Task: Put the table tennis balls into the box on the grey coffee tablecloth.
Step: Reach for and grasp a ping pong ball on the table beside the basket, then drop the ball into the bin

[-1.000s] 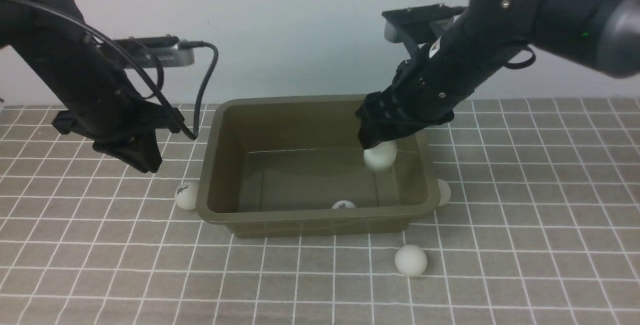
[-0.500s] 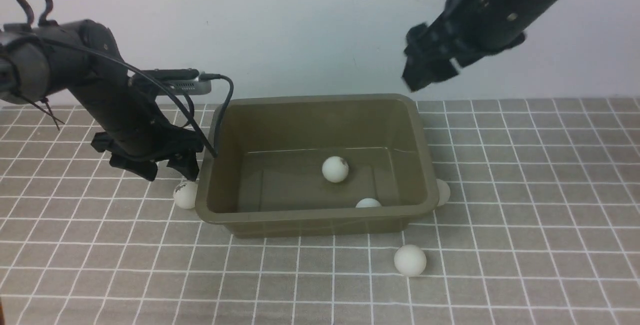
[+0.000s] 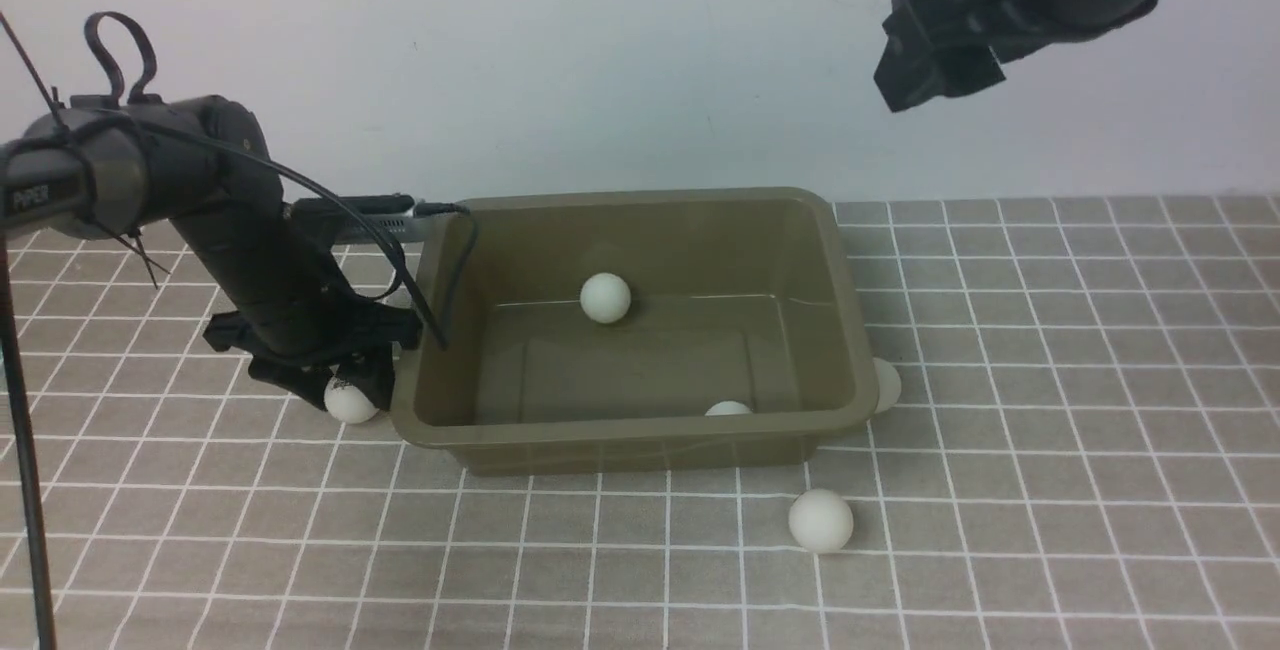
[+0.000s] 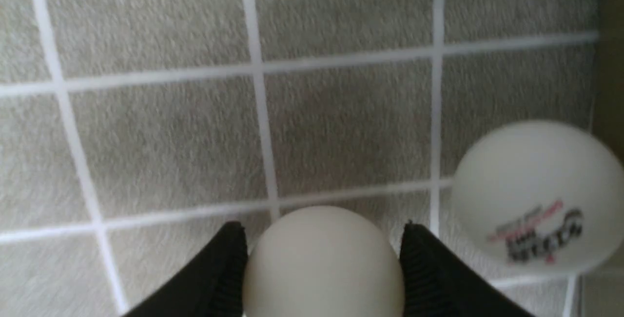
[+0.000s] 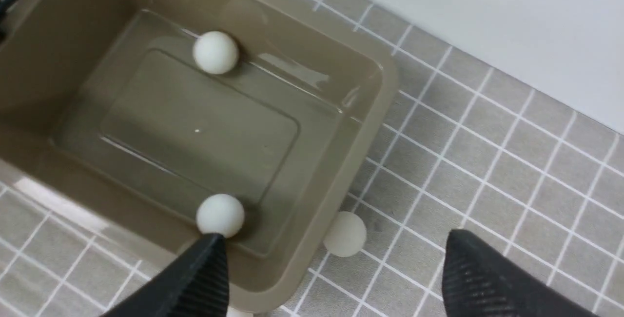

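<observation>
Sorting's 2 in: balls (image 3: 605, 298) inside box (image 3: 650, 435). Left gripper (image 4: 324, 258) closed round one ball (image 4: 321, 270) on the cloth (image 3: 600, 570); three others outside. Right gripper (image 5: 336, 263) wide open, empty.

Left arm (image 3: 90, 180): "PIPER", in pale capitals on the grey link
Ball beside the box (image 4: 538, 197): pink print over dark block capitals, a small red mark below, too blurred to read surely
Gripped ball (image 3: 350, 401): small dark print, too small to read
</observation>
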